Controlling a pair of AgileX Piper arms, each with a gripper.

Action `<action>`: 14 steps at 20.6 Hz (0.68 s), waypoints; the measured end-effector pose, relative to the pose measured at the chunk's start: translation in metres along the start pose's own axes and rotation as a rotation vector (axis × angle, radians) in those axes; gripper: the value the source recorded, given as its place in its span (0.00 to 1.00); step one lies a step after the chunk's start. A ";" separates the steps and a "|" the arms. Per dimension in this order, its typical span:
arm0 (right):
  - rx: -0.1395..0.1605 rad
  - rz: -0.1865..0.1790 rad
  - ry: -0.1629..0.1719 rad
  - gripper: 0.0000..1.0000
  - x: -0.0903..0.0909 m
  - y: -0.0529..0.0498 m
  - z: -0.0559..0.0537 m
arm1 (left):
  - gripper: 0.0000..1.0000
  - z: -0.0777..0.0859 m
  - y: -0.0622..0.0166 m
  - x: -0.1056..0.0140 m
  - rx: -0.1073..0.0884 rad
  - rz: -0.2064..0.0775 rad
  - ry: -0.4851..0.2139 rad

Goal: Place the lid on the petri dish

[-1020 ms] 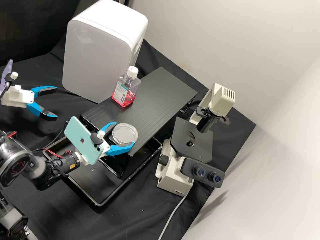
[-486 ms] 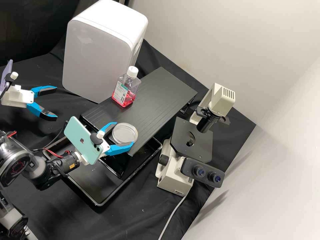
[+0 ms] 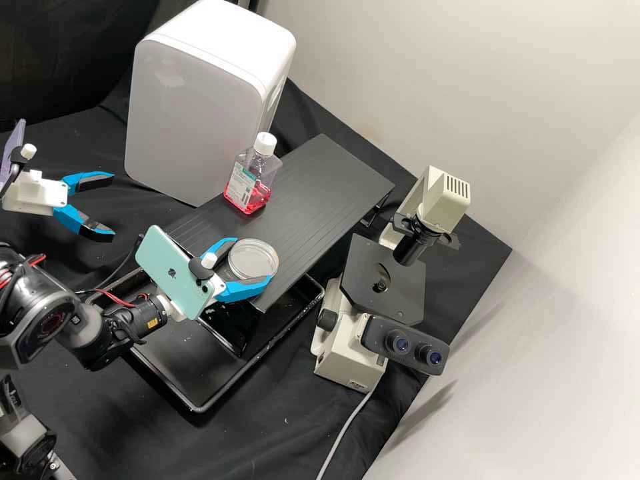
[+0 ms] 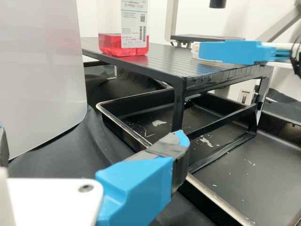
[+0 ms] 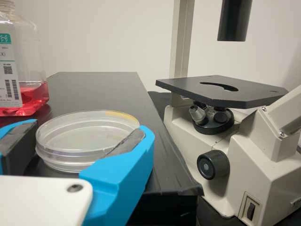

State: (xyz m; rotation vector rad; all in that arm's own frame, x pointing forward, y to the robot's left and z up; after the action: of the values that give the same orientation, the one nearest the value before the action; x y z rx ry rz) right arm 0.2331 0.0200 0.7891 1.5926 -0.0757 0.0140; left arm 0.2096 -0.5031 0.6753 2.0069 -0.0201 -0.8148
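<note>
A clear round petri dish point(image 3: 253, 257) with its lid on sits at the near end of the black ribbed shelf point(image 3: 320, 193). My right gripper point(image 3: 250, 261) comes in from the left, one blue finger on each side of the dish. In the right wrist view both pads press the rim of the petri dish point(image 5: 87, 136), so the right gripper point(image 5: 87, 141) is shut on it. My left gripper point(image 3: 110, 205) hangs open at the far left above the black cloth, with nothing in it. One of its fingers point(image 4: 164, 155) shows in the left wrist view.
A flask of red liquid point(image 3: 250, 180) stands on the shelf's far left part, in front of a white box point(image 3: 200, 93). A microscope point(image 3: 387, 300) stands close on the right. Under the shelf lies a black tray point(image 3: 200, 393).
My right gripper has shifted a little farther onto the shelf, and the petri dish moved with it. The left arm has kept still.
</note>
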 end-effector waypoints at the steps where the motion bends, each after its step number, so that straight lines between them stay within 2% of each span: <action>1: -0.001 0.001 0.000 0.00 0.001 -0.001 0.000 | 1.00 0.000 0.0000 0.000 0.000 0.000 0.000; 6: -0.003 -0.005 -0.006 0.00 0.003 -0.003 0.002 | 1.00 0.000 0.0000 0.000 0.002 0.000 0.000; 7: -0.004 -0.006 -0.007 1.00 0.003 -0.003 0.002 | 1.00 0.000 0.0000 0.000 0.002 0.000 0.000; 10: -0.007 -0.006 0.000 1.00 0.003 -0.004 0.001 | 1.00 0.000 0.0000 0.000 0.005 0.000 0.000; 12: -0.009 -0.007 0.001 1.00 0.003 -0.005 0.000 | 1.00 0.000 -0.0001 0.000 0.026 0.000 0.000; 13: -0.011 -0.006 -0.001 1.00 0.003 -0.005 0.000 | 1.00 0.001 -0.0003 0.000 0.023 0.001 0.003; 14: -0.020 -0.006 -0.001 1.00 0.003 -0.006 0.000 | 1.00 0.002 -0.0004 0.000 0.036 0.004 0.012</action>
State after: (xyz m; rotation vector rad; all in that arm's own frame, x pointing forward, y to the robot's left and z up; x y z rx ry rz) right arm 0.2361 0.0203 0.7837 1.5728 -0.0718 0.0074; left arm 0.2088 -0.5042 0.6743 2.0453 -0.0325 -0.8046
